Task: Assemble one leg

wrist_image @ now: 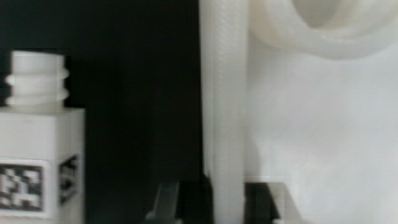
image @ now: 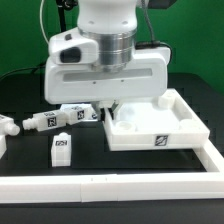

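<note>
Pinching the rim of the white panel (image: 165, 125) between narrow jaws, low over the counter (image: 110, 160). Nearby, legs (image: 45, 121) lying flat.

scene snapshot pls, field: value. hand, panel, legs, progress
hand: low at the panel's corner on the exterior view's left; fingertips either side of its rim; gripping it
panel: held up off the table, exterior view's right
front leg: lying flat, alone, in front of the hand
inner lying leg: on its side, just beside the panel
outer lying leg: on its side, further to the exterior view's left
rail: white, along the front and the exterior view's right
progress: no leg held; none seen fixed to the panel
</note>
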Motion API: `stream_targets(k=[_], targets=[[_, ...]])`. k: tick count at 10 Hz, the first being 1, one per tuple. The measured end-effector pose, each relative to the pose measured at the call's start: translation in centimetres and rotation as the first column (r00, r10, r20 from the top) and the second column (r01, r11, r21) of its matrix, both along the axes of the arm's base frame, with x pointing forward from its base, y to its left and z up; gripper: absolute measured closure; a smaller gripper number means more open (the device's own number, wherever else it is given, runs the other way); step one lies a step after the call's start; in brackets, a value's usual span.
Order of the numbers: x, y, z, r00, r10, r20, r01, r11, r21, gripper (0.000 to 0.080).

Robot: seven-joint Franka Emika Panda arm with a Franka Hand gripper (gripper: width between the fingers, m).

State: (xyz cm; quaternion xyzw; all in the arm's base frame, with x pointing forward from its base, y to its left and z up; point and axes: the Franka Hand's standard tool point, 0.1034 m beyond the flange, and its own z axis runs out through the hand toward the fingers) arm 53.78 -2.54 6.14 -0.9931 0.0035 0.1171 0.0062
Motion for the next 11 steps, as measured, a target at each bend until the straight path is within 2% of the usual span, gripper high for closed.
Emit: stream_targets(k=[1,3,5,6,11], targets=[[0.5,0.0,-0.1,0.998,-0.055,-0.017,0.055,0.998,-0.011,0.0747],[0.4,0.0,-1.3,0.998,-0.062,-0.012,0.062,0.998,-0.008,0.0747],[1.2,0.6,-3.4,0.997,0.004,0.078,-0.004,1.0,-0.008,0.0747],[1.2,0.3,-4.1,0.995,0.028,0.098,-0.027,1.0,-0.007,0.0747],[1.1,0.4,-4.2,0.996,0.022,0.09,-0.022,1.0,-0.006,0.0747]])
